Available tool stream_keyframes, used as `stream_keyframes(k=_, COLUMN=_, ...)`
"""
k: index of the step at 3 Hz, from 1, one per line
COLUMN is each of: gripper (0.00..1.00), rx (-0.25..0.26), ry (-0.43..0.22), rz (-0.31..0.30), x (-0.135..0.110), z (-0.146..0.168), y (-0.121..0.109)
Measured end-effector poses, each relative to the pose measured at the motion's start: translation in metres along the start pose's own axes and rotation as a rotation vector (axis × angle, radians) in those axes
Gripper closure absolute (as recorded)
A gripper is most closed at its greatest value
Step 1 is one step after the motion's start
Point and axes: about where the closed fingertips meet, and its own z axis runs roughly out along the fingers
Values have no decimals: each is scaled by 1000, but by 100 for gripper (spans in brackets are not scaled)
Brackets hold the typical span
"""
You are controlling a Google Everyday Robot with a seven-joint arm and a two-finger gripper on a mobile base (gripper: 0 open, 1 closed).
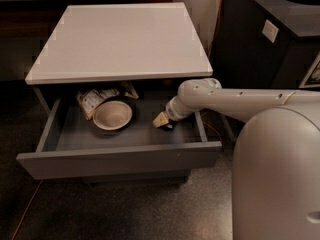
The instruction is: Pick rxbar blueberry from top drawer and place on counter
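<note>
We look down from the one camera. The wide grey top drawer (120, 159) is pulled open under the smooth white square counter (120, 39). The cream-tipped gripper (162, 120) is low inside the drawer, at 3 o'clock from the round tan bowl (112, 115). We cannot tell if it is wide, narrow or holding something. Right under it is a small dark patch (169, 127). We cannot tell if that is the dark blue snack bar. A crinkled tan-and-white bag (95, 98) lies at 11 o'clock from the bowl, touching it. The long white arm (240, 101) comes in from 3 o'clock. A dark cabinet (260, 49) stands at 2 o'clock.
</note>
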Motion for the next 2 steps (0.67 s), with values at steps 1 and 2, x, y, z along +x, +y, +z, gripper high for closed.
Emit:
stream_keyframes(k=1, gripper=70, rx=0, ry=0, rz=0, x=-2, z=-3, y=0)
stream_keyframes(k=2, gripper=93, rx=0, ry=0, rz=0, x=-4, z=-6, y=0)
